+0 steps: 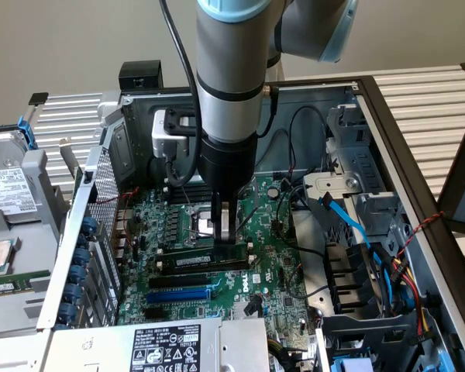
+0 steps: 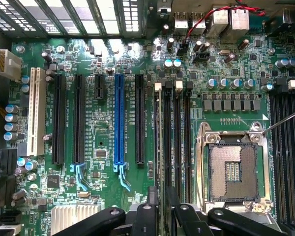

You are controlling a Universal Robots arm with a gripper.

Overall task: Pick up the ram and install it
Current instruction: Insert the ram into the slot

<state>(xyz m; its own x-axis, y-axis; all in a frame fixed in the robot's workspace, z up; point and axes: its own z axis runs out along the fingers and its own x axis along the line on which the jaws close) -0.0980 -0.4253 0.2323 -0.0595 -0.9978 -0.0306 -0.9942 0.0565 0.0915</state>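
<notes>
Slatted surface carries an open case — we see fingers pinch the ram on edge, low over the motherboard — likely so its contacts face down.

DELL stands in white on the green motherboard and heads the white label on the power supply. The label's finer print and certification marks are too small to read.

arm: silver tube, pale-blue caps | black cable | hand: black
</notes>
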